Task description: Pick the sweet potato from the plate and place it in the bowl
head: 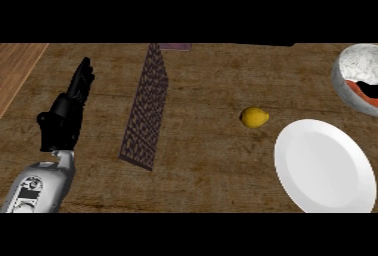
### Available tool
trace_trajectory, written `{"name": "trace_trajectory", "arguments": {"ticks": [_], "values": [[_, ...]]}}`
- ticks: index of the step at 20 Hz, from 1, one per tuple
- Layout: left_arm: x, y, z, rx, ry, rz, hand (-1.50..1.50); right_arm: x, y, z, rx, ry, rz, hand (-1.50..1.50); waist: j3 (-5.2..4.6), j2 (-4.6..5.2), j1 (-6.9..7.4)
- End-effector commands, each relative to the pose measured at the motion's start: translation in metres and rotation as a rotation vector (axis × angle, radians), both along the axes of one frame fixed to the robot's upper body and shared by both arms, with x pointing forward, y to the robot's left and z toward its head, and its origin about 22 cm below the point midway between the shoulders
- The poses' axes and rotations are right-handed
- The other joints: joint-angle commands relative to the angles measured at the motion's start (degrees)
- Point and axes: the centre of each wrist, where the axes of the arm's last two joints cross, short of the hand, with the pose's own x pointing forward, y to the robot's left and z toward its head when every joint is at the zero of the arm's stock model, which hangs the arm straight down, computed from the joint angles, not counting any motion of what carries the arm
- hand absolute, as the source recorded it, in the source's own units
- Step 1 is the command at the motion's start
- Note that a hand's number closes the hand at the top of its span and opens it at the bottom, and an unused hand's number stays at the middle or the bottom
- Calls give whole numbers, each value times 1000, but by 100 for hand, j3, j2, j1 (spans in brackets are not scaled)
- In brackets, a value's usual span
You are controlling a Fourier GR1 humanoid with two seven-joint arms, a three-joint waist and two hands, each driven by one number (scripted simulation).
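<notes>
Left hand (66,112), black fingers straight and upright, rests at the brown table's (214,165) left side, well apart from the bare round white plate (325,167) at right. Orange-red sweet potato (362,97) apparently lies inside the speckled grey bowl (341,85), far right, long axis hidden.

No text, label, brand or number can be read anywhere.

The left forearm (40,186) comes in from the lower edge at the view's left, grey and leaning slightly rightward. Above it the black left hand (65,112) rests with its fingers straight, close together, pointing up and a little right.
</notes>
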Motion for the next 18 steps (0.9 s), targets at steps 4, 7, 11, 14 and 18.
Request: {"name": "trace_trajectory", "arguments": {"ticks": [4, 7, 11, 14, 18], "values": [[3, 13, 5, 14, -5, 22, 0, -11, -11, -9, 105, -174, 103, -150, 7, -11, -82], [-5, 8, -9, -9, 22, 13, 0, -20, -26, -3, 142, -215, 92, -150, -4, -27, -74], [-4, 14, -10, -11, 19, 11, 0, -33, -48, 10, 202, -264, 93, -150, -14, -55, -150], [1, 20, 14, 3, 17, 12, 0, -44, -64, 15, 289, -285, 93, -150, -8, -79, -153], [0, 17, -5, -19, 23, 47, 0, -71, -81, -2, 334, -328, 152, -150, -15, -100, -291]]}}
